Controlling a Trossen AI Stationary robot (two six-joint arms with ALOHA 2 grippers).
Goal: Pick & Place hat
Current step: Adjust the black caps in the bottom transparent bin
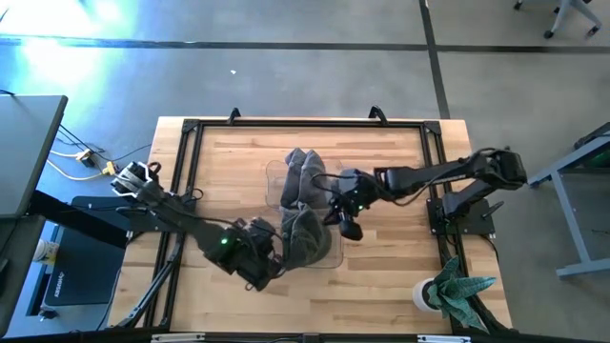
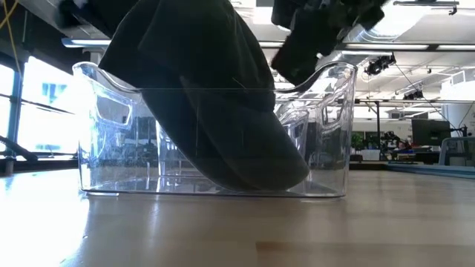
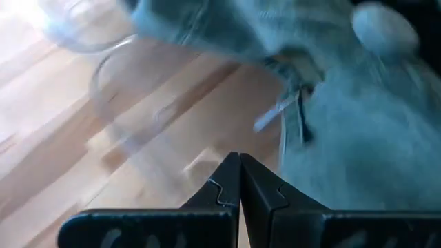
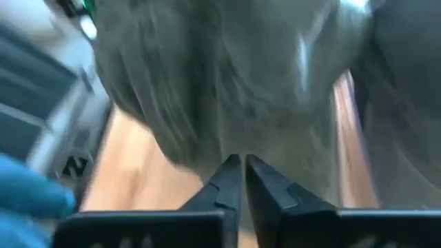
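Two grey hats show in the high view. The far hat (image 1: 303, 171) lies in a clear bin (image 1: 274, 181). The near hat (image 1: 305, 238) leans in the same clear bin (image 2: 326, 96), with its lower end on the bin's floor (image 2: 260, 174) and its top rising above the rim. My left gripper (image 3: 239, 165) is shut just off the near hat's left side (image 3: 344, 138), with nothing between its fingers. My right gripper (image 4: 238, 164) is at the near hat's right side, shut at the cloth. My right gripper has its fingertips beside the near hat's grey cloth, with nothing between them, slanting down from the table's right side. The hat's lower end stays in the bin.
A potted plant (image 1: 448, 291) stands at the near right corner. A black frame (image 1: 191, 129) runs round the wooden table top. Bare wood lies left of the bin (image 1: 219, 181) and along the near edge.
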